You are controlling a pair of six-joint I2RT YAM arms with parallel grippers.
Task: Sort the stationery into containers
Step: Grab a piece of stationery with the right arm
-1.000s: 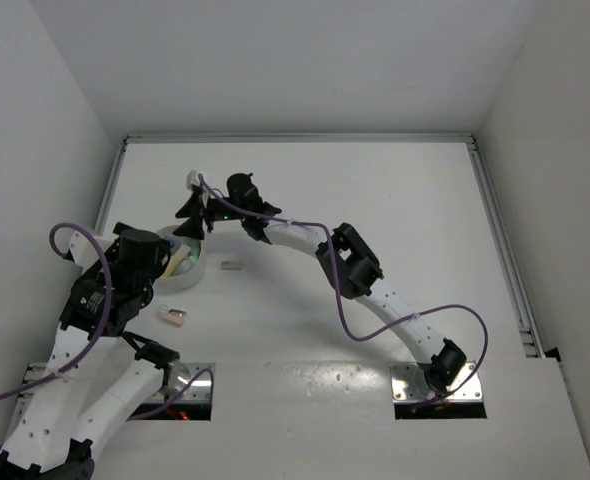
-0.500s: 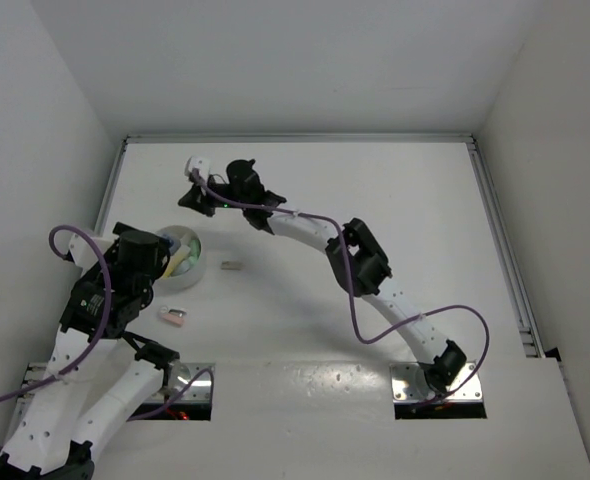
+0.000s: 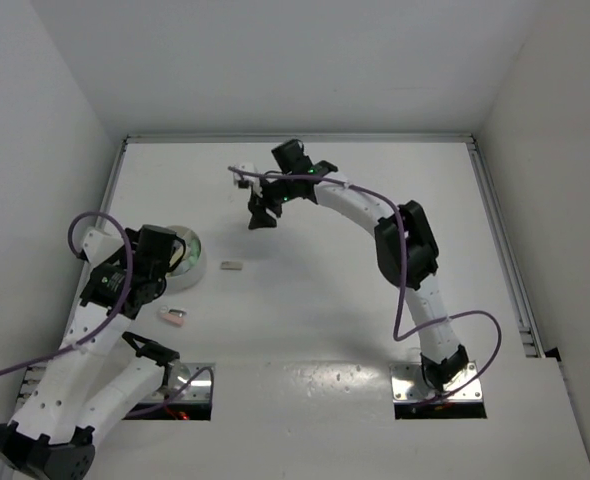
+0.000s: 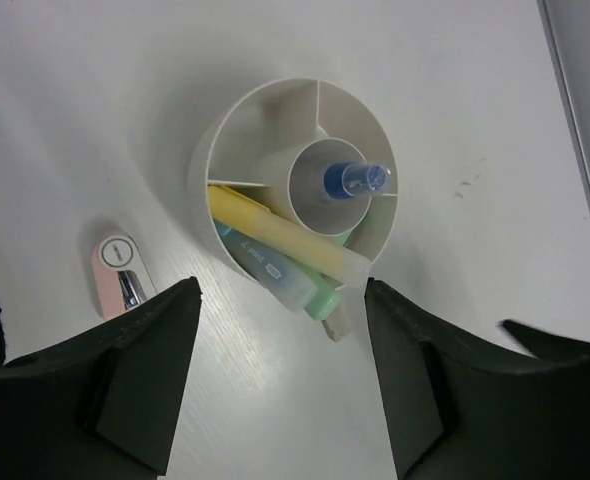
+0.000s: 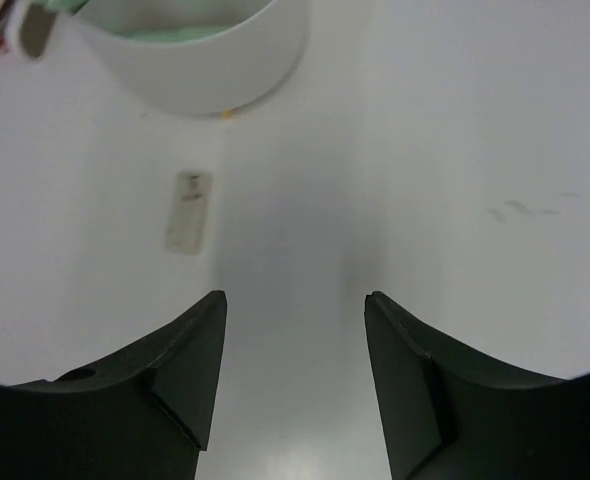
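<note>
The round white bowl (image 4: pixel 203 165) has compartments. A clear blue-tipped pen (image 4: pixel 355 181) stands in its centre tube. Yellow (image 4: pixel 280 234), blue (image 4: pixel 258 263) and green (image 4: pixel 327 297) markers lie in one compartment. A pink block (image 4: pixel 118 270) lies on the table in front of the bowl in the top view (image 3: pixel 175 317). A tan block (image 5: pixel 188 222) lies beside the bowl (image 5: pixel 205 70), also in the top view (image 3: pixel 232 266). My left gripper (image 4: pixel 280 288) is open and empty above the bowl's near rim. My right gripper (image 5: pixel 295 300) is open and empty over bare table, past the tan block.
In the top view the bowl (image 3: pixel 196 262) sits at the left, with my left gripper (image 3: pixel 165 262) beside it and my right gripper (image 3: pixel 262 212) further back and right. White walls enclose the table on three sides. A rail (image 3: pixel 505 260) runs along the right edge.
My right gripper has swung from over the bowl's far side to the right, away from the bowl. My left arm has shifted slightly toward the bowl.
</note>
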